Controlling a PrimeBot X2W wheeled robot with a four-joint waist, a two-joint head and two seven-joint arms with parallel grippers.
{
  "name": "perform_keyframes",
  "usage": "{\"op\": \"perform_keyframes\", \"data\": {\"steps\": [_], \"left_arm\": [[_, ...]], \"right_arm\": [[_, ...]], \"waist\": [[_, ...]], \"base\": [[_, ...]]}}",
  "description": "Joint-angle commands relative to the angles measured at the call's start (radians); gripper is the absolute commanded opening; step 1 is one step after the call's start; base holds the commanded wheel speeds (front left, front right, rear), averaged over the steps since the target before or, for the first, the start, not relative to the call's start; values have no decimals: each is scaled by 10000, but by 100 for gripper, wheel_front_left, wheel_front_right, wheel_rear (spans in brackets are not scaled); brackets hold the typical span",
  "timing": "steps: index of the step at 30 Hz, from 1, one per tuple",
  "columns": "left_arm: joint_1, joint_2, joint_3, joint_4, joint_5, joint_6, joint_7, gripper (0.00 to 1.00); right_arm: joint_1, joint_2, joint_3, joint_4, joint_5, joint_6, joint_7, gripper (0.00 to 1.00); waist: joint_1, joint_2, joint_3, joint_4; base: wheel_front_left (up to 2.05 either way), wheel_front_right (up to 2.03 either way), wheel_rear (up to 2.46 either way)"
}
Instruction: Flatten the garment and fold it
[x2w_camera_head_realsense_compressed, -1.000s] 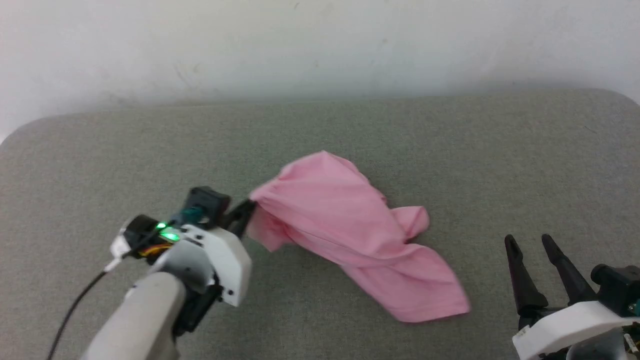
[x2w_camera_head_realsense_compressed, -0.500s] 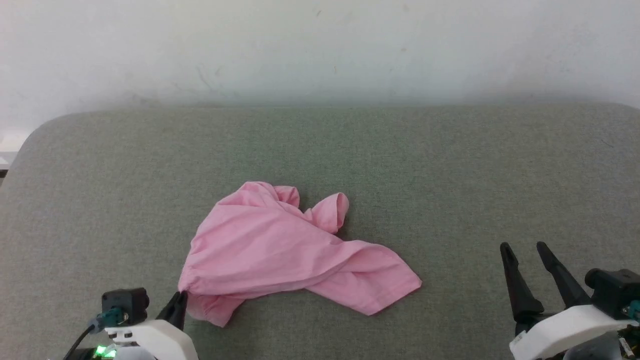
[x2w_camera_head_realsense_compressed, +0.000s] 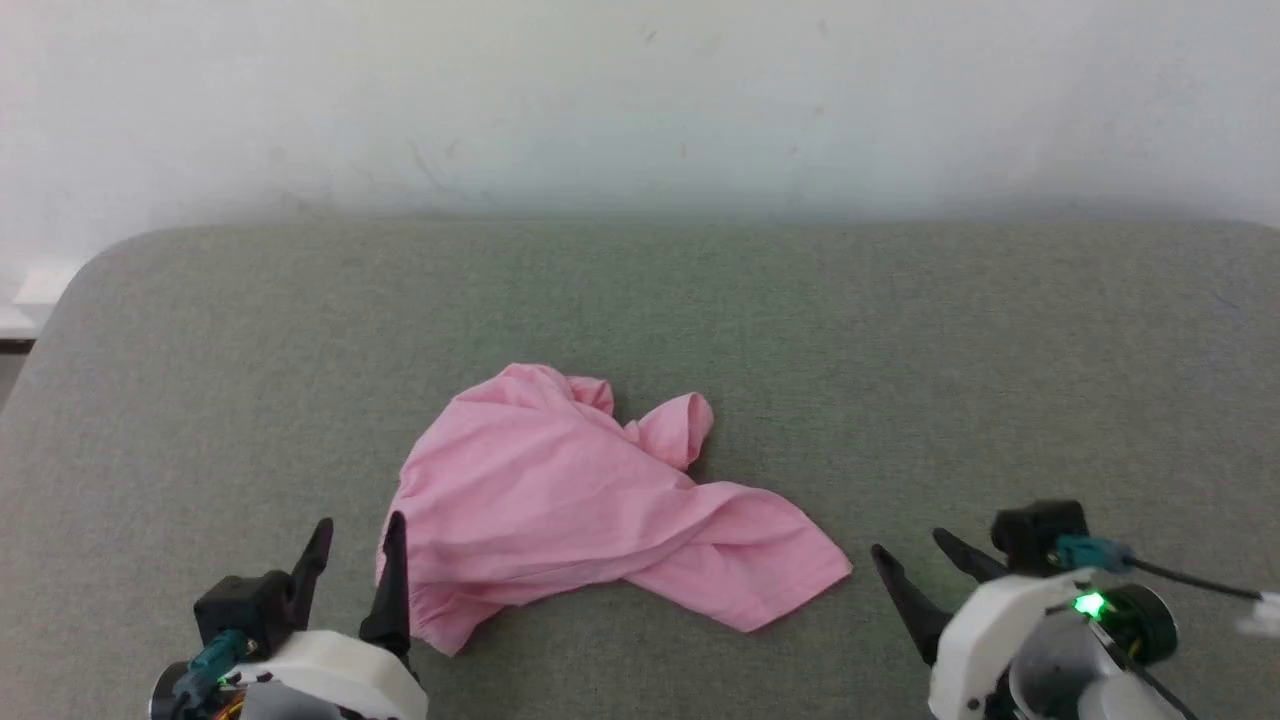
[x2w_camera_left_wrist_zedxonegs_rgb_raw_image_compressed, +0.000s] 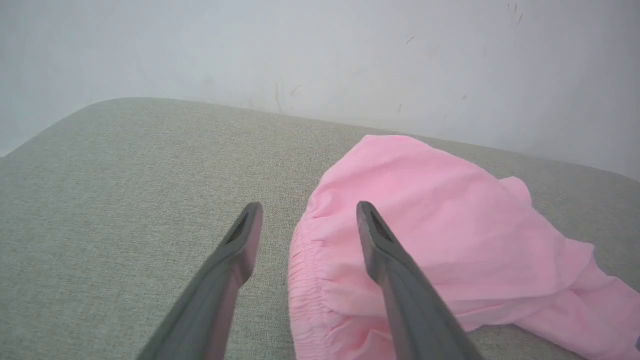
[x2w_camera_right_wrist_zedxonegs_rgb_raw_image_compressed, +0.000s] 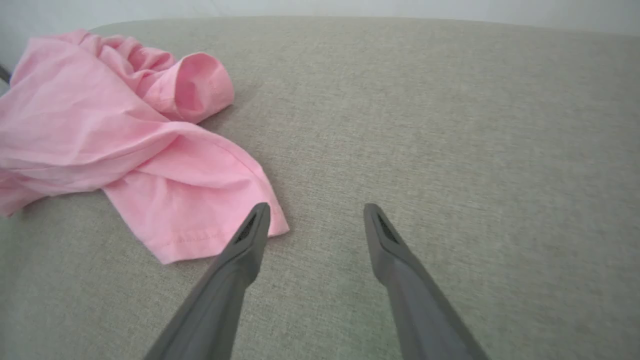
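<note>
On grey pad (x2w_camera_head_realsense_compressed: 900, 350), centre-front: garment (x2w_camera_head_realsense_compressed: 560, 500) lying crumpled, not yet flat. L gripper (x2w_camera_head_realsense_compressed: 361, 522) spread wide, empty, tips at gathered waistband (x2w_camera_left_wrist_zedxonegs_rgb_raw_image_compressed: 305, 270); R gripper (x2w_camera_head_realsense_compressed: 909, 543) likewise apart, empty, just beside leg hem (x2w_camera_right_wrist_zedxonegs_rgb_raw_image_compressed: 195, 240). Flattening step, prob. early. Next: close R gripper on hem, pull right to spread.

no readable text, no labels, no numbers
</note>
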Motion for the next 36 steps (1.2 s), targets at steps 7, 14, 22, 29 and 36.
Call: {"op": "perform_keyframes", "data": {"steps": [7, 14, 22, 29, 36], "left_arm": [[-636, -418, -332, 330, 192, -101, -172, 100], [-834, -569, -448, 541, 190, -159, -271, 100], [-732, -564, -407, 650, 138, -127, -362, 100], [-731, -544, -434, 631, 109, -117, -382, 100], [-615, -487, -359, 602, 32, -11, -373, 100]], "right_arm": [[-2146, -569, 1746, 2543, 1213, -7, 706, 100], [-3202, -965, 3164, 3953, 2338, -7, 2362, 0], [-4463, -1875, 2183, 2593, 1126, -7, -299, 0], [-2373, -1982, 483, 439, -766, -7, -1973, 0], [1445, -1205, -1483, -75, -1275, -7, -1831, 0]], "waist": [[1, 0, 248, 623], [1, 0, 255, 853], [1, 0, 96, 577], [1, 0, 163, 422], [1, 0, 251, 141]], "base": [[0, 0, 0], [0, 0, 0], [0, 0, 0], [0, 0, 0], [0, 0, 0]]}}
